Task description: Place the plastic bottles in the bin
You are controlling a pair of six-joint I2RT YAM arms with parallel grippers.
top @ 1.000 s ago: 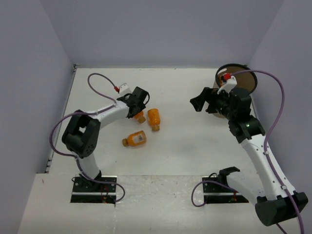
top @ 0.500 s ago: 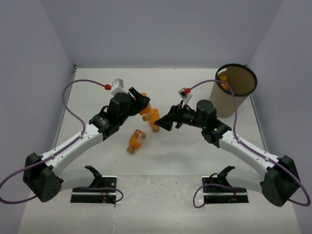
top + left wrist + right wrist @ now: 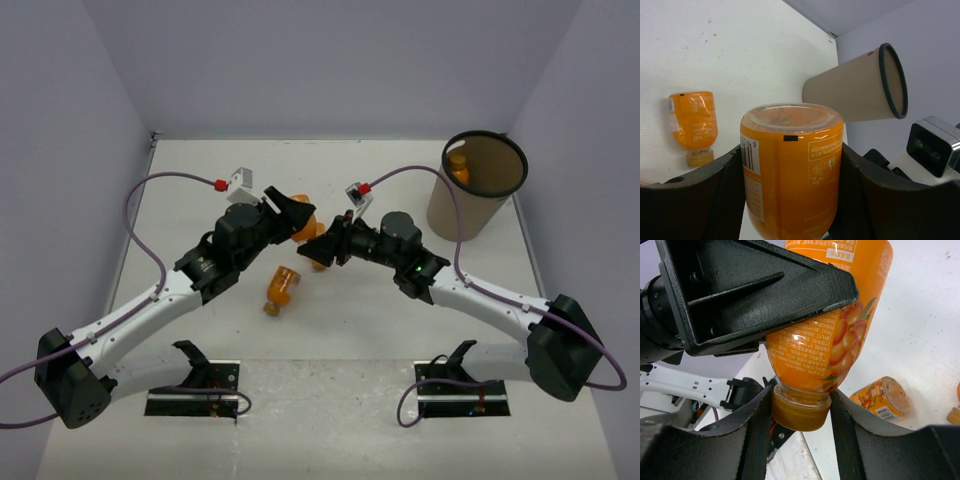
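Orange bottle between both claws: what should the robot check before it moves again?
1. Left claw shut on the stubby orange plastic bottle: ok.
2. Right claw has a finger on each side of that bottle's cap: ok.
3. Right claw squeezing hard enough to take the bottle: cannot tell.
4. Tall tan cardboard bin upright, mouth open: ok.
5. Spare orange bottle lying on the white table, apart from both claws: ok.

White arms (image 3: 140, 308), black joints (image 3: 212, 256), purple cables (image 3: 128, 205) (red connector tips (image 3: 219, 183)).
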